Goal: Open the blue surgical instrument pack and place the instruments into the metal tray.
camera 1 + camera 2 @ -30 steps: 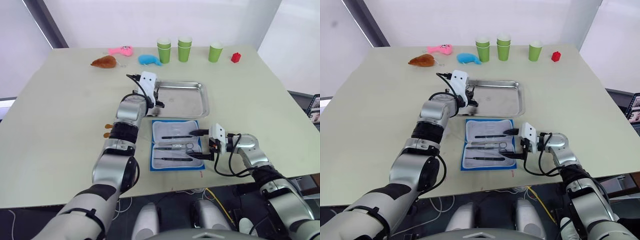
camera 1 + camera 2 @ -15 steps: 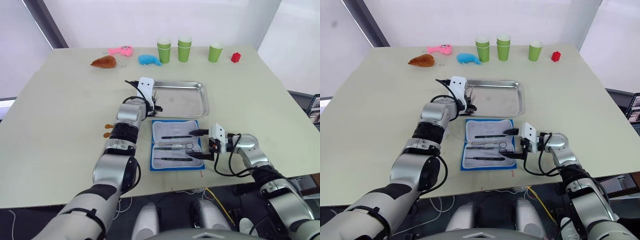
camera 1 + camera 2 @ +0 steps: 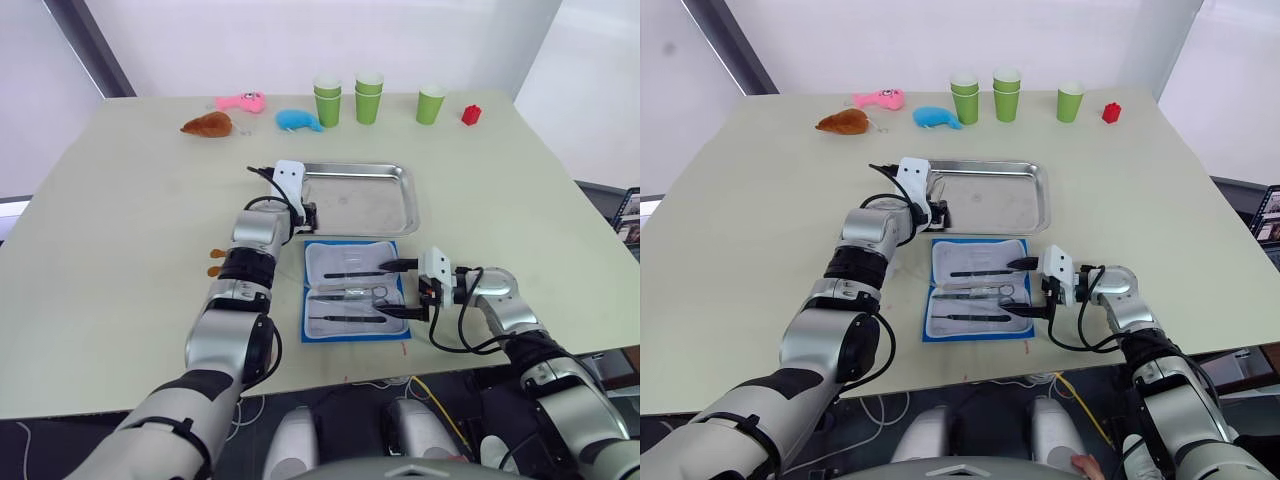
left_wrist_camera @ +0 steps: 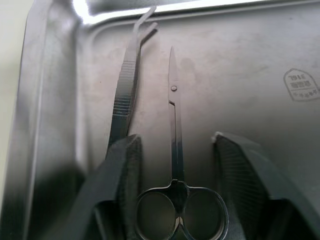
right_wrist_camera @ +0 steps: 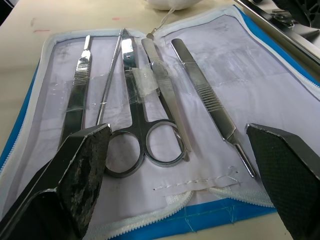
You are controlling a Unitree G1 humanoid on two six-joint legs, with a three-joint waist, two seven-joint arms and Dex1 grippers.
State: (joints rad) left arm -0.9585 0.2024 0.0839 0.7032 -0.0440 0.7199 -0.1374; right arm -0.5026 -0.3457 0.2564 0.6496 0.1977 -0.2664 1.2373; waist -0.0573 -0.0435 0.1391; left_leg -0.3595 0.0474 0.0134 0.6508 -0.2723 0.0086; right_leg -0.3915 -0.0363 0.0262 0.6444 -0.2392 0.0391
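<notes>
pale matte table (image 3: 120,230), shiny steel tray (image 3: 398,172), slim scissors (image 4: 175,150)

The pale table (image 3: 120,230) bears the metal tray (image 3: 405,200), the open blue surgical instrument pack (image 3: 315,330) — plus green cups (image 3: 368,98) and toys (image 3: 207,123).

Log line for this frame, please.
pack open, instruments inside | tray: scissors, tweezers | left tool open | right tool open

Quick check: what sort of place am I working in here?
Probably a robot test tabletop, not a clinic: green paper cups and plush toys line the far edge, behind the metal tray and open blue surgical instrument pack.
</notes>
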